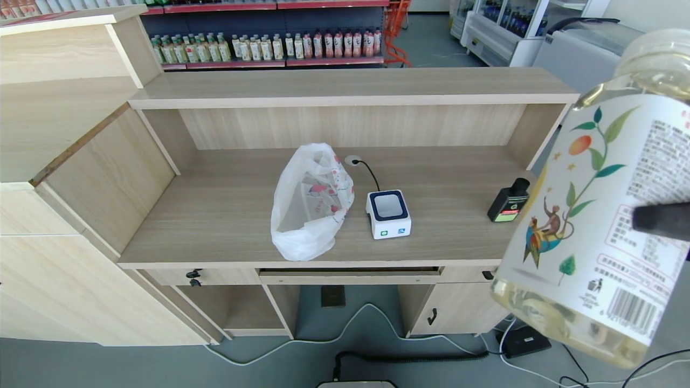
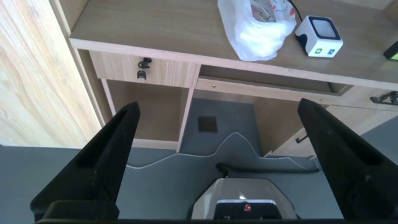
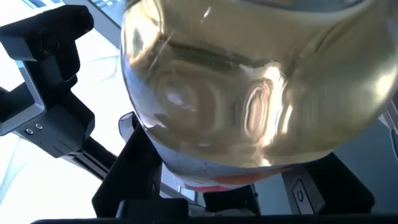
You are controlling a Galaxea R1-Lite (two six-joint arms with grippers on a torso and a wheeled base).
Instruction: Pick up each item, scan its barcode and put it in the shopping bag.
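Observation:
A clear bottle (image 1: 598,205) of pale yellow drink with a white illustrated label hangs close to the head camera at the right, its barcode near the lower end. My right gripper (image 3: 242,190) is shut on it; one dark finger (image 1: 660,221) crosses the label, and the bottle's shoulder (image 3: 249,93) looms in the right wrist view. On the wooden counter (image 1: 215,215) stand a white plastic shopping bag (image 1: 310,202), mouth open, and beside it a white square barcode scanner (image 1: 388,213). My left gripper (image 2: 224,162) hangs open above the counter's front edge, holding nothing.
A small black bottle with a green label (image 1: 509,202) stands at the counter's right end. The counter has a raised back shelf (image 1: 350,86) and side walls. Cables (image 1: 377,318) run over the floor below. Bag (image 2: 258,28) and scanner (image 2: 319,36) appear from the left wrist.

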